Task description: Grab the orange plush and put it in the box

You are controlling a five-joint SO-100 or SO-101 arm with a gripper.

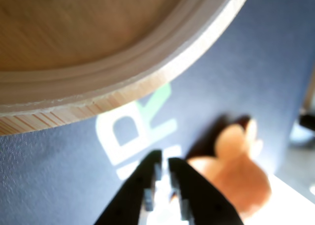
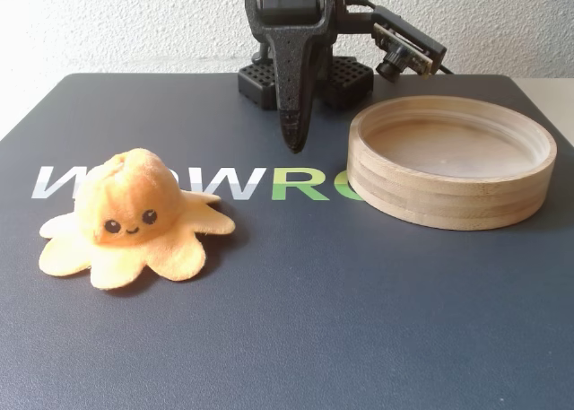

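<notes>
The orange plush is soft, fuzzy cloth with glossy black bead eyes. The box is pale layered wood, its inner floor smooth with fine grain and its rim showing stacked plies. The gripper is matt black plastic with a slightly grainy look. The mat is smooth, matt dark blue with printed lettering.
</notes>
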